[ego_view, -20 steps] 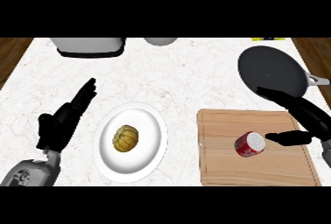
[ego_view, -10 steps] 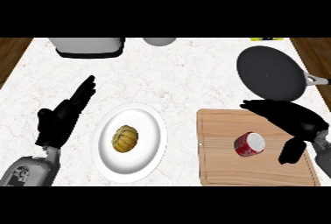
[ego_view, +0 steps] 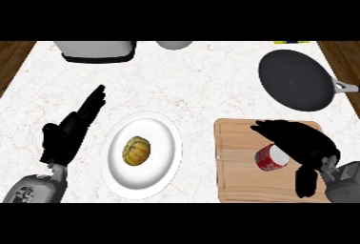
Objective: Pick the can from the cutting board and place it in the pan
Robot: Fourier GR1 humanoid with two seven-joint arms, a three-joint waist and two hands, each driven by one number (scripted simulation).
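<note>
The grasp is in hand: the right hand (ego_view: 299, 143) arches over the red can (ego_view: 271, 157) lying on the cutting board (ego_view: 239, 181), fingers curving round it but, I judge, not yet closed. Next it must clench, lift and carry far to the pan (ego_view: 295, 78). The left hand (ego_view: 67, 136) rests with fingers straight beside the plate (ego_view: 158, 143); nothing blocks the path.

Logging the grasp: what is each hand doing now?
Left hand: open, resting, holding nothing.
Right hand: open over the can, not closed on it.
</note>
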